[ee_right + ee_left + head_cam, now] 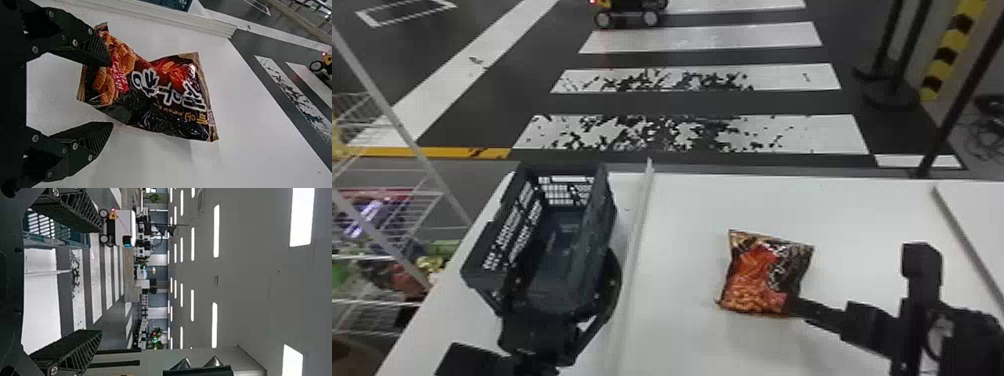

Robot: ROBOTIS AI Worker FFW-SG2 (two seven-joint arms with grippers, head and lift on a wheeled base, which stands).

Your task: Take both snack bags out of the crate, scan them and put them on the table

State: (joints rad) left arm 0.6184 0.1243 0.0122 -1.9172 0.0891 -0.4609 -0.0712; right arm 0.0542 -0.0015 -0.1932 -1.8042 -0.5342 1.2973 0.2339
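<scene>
In the head view, my left gripper [542, 332] is at the near end of the dark crate [559, 245]; in the left wrist view, the left gripper [100, 280] has its fingers wide apart with nothing between them. A red and black snack bag [757, 275] lies on the white table, and my right gripper [794, 306] is at its near right corner. The right wrist view has the right gripper [112, 94] open over one end of the snack bag [156, 98], one finger overlapping the bag and the other beside its edge.
A raised white strip [637, 225] runs along the table [692, 210] between crate and bag. Wire shelves [387, 220] with goods stand at the left. Another raised edge [967, 250] is at the table's right. A wheeled vehicle [627, 14] is on the floor beyond.
</scene>
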